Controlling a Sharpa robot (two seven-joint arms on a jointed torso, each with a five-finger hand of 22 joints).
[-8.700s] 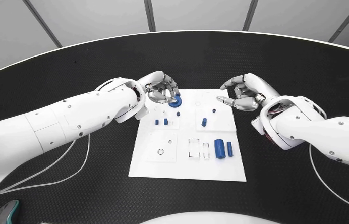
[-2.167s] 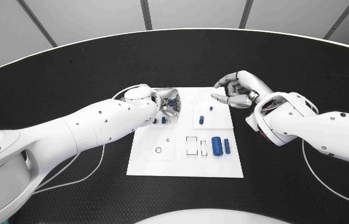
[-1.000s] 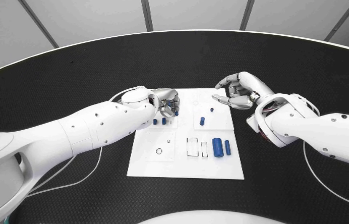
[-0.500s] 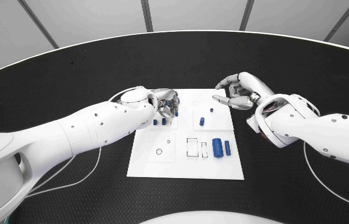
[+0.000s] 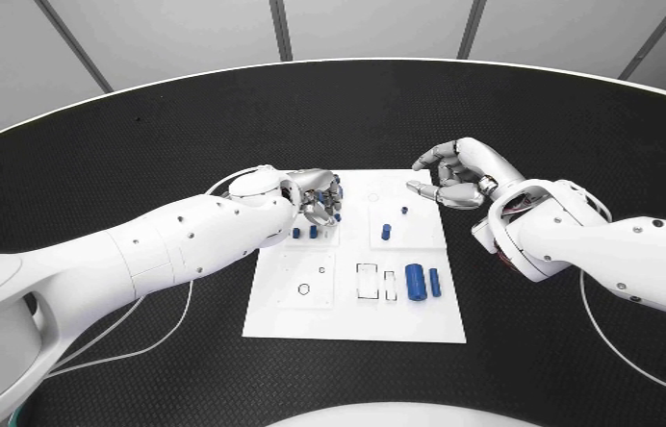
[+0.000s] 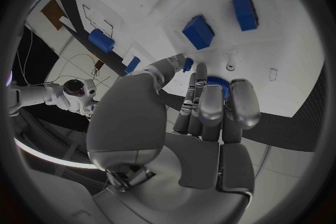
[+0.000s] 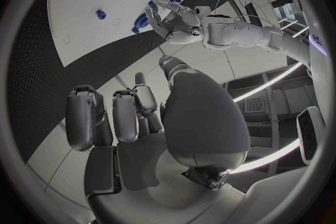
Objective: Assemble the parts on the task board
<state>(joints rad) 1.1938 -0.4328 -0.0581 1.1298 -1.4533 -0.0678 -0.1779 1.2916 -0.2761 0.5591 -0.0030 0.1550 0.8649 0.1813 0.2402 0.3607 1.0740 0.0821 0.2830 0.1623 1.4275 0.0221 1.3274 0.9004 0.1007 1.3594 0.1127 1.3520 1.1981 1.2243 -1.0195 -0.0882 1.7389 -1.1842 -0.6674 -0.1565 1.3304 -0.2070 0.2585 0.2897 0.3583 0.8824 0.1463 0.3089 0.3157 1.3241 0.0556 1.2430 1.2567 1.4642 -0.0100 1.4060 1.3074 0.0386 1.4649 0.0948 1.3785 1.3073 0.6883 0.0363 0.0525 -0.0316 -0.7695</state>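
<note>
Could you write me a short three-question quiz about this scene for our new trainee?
1. True or false: the right hand holds a blue part.
2. Which hand holds the blue ring over the white board? A) left hand B) right hand C) neither
3. Fill in: the two long blue cylinders lie on the board's near ____ side, as the head view shows it.

Key: 1 false, its curled fingers hold nothing; 2 C; 3 right.
</note>
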